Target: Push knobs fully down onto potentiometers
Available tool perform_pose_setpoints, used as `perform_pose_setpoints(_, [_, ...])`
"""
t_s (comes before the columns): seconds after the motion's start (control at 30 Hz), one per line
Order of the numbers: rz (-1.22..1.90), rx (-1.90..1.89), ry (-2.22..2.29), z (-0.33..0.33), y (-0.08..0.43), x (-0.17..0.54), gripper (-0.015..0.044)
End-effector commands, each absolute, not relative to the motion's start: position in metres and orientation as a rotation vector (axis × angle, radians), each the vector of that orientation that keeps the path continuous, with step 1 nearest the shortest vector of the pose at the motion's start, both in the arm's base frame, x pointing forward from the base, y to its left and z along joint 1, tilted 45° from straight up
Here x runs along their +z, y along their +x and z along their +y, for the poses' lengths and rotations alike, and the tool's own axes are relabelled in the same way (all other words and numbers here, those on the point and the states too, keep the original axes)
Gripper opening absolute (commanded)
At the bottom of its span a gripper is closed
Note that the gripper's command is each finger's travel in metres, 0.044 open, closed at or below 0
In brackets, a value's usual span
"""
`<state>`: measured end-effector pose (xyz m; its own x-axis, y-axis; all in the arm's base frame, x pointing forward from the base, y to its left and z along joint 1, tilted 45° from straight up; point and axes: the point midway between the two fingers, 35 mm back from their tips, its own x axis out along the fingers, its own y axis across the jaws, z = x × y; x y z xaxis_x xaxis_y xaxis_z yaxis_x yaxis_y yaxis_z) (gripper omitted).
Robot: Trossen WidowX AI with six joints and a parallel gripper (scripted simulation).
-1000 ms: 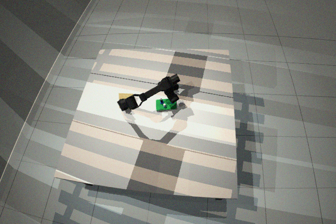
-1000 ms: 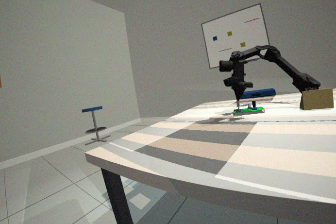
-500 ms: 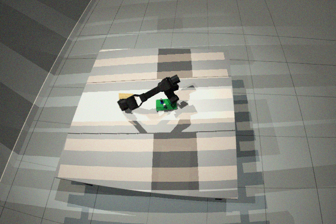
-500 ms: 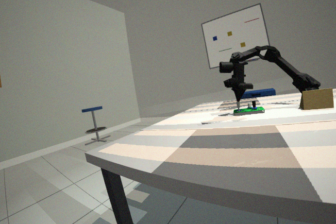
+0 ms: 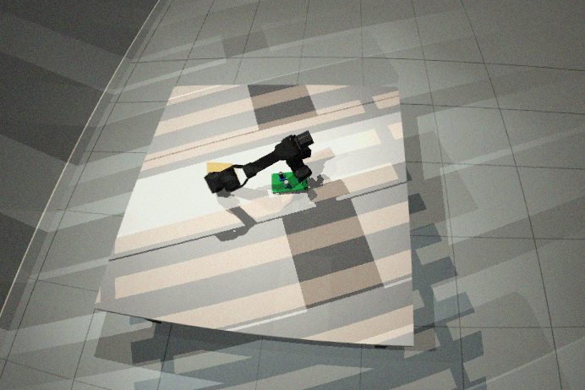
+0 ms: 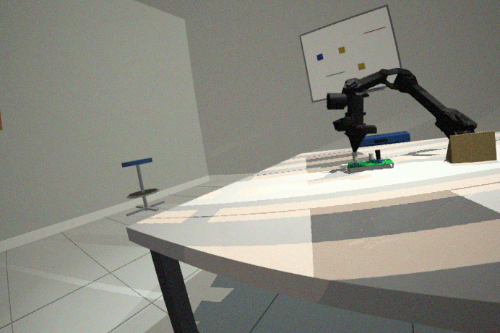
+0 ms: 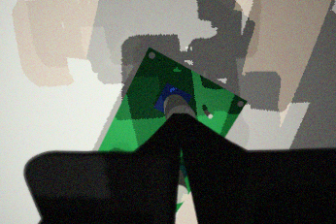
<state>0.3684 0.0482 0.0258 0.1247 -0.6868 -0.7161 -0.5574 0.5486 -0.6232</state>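
Note:
The green circuit board (image 5: pixel 276 187) (image 6: pixel 365 164) (image 7: pixel 112 134) stands on short legs on the table. My gripper (image 6: pixel 355 151) (image 7: pixel 180 120) is shut and points straight down. Its tips are at the top of a pale grey knob (image 6: pixel 355 157) (image 7: pixel 176 104), with nothing seen between them. That knob is upright over a blue potentiometer (image 7: pixel 161 102) near one end of the board. Whether a gap is left under it is too small to tell. A black knob (image 6: pixel 378 154) stands over another blue potentiometer near the other end. A white cylinder (image 6: pixel 371 156) (image 5: pixel 287 183) stands between them.
A small pale-tipped part (image 7: pixel 209 114) stands beside the grey knob. A tan wedge-shaped block (image 5: pixel 219 167) (image 6: pixel 472 147) stands by the arm's base. A long blue object (image 6: pixel 399 137) lies behind the board in the exterior view. Striped light and shadow cross the table.

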Motion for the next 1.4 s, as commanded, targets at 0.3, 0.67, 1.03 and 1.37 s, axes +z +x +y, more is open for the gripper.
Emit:
perform_pose_setpoints(0.3, [1.552,-0.142,-1.093,0.0379,0.3702,0.0186,0.0000])
perform_pose_setpoints(0.67, [1.552,-0.142,-1.093,0.0374,0.3702,0.0181,0.0000])
perform_pose_setpoints(1.03, [1.552,-0.142,-1.093,0.0374,0.3702,0.0181,0.0000])
perform_pose_setpoints(1.37, [1.552,-0.143,-1.093,0.0369,0.3702,0.0175,0.0000])
